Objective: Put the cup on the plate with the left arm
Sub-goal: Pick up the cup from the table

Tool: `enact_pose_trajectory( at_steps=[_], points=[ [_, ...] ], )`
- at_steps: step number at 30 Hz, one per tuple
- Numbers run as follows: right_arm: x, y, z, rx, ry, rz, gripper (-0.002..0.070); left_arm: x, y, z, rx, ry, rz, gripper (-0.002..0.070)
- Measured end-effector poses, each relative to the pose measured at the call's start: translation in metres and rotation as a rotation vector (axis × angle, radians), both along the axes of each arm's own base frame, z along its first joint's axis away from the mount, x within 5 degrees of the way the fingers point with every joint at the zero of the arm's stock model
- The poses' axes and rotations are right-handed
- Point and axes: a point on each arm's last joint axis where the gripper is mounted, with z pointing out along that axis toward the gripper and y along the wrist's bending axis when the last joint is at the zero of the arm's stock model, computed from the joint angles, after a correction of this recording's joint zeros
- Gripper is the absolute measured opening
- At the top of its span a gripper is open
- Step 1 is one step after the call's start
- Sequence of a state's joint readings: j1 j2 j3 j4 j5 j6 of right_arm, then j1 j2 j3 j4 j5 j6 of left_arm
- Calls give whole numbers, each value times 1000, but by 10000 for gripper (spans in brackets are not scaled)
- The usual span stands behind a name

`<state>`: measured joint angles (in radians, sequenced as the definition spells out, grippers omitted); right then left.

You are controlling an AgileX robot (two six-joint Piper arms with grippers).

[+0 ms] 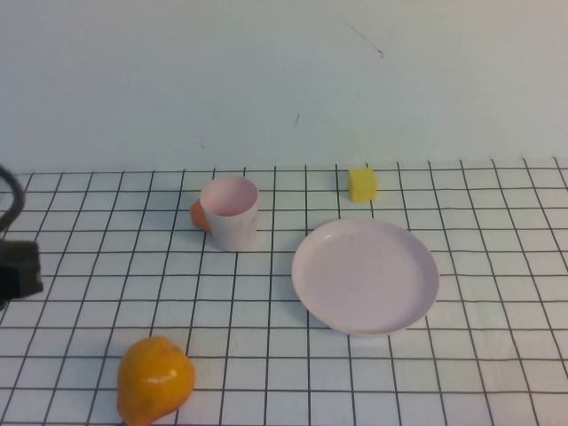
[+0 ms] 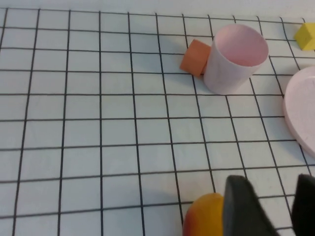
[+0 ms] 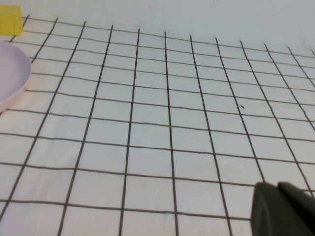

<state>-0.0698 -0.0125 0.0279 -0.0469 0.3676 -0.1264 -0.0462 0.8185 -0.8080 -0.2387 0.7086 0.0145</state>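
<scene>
The pale pink cup [image 1: 231, 213] stands upright on the gridded table, left of the round pale pink plate [image 1: 366, 275]. In the left wrist view the cup [image 2: 231, 59] is far ahead, with the plate's rim [image 2: 302, 110] at the edge of that view. My left gripper [image 2: 273, 204] is open and empty, high over the table beside an orange-yellow fruit [image 2: 204, 216]. Part of the left arm [image 1: 18, 266] shows at the left edge of the high view. My right gripper [image 3: 278, 204] is shut and empty over bare table, away from the plate [image 3: 12, 73].
An orange block [image 1: 201, 216] touches the cup's left side. A yellow cube [image 1: 362, 185] sits behind the plate. The orange-yellow fruit [image 1: 153, 380] lies at the front left. The table's far edge meets a pale wall.
</scene>
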Motion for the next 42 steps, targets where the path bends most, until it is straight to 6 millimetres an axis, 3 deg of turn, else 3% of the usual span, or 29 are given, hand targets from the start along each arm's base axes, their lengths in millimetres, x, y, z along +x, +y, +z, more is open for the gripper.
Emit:
enact_pose_trajectory(
  at_steps=[4, 7, 12, 18, 22, 25, 32, 38, 42],
  points=[
    [0, 0, 0, 0, 0, 0, -2, 38, -4, 7, 10, 36, -45, 405],
    [0, 0, 0, 0, 0, 0, -2, 73, -9, 8, 15, 84, -85, 496],
    [0, 0, 0, 0, 0, 0, -2, 134, -16, 9, 19, 201, -144, 525],
    [0, 0, 0, 0, 0, 0, -2, 209, -41, 8, 54, 288, -244, 531],
    [0, 0, 0, 0, 0, 0, -2, 252, -67, -10, 95, 339, -298, 531],
    [0, 0, 0, 0, 0, 0, -2, 279, -84, -33, 149, 388, -303, 531],
    [0, 0, 0, 0, 0, 0, -2, 318, -100, -82, 248, 460, -304, 530],
    [0, 0, 0, 0, 0, 0, -2, 329, -100, -117, 243, 517, -302, 520],
    [0, 0, 0, 0, 0, 0, -2, 332, -101, -134, 246, 551, -304, 427]
  ],
)
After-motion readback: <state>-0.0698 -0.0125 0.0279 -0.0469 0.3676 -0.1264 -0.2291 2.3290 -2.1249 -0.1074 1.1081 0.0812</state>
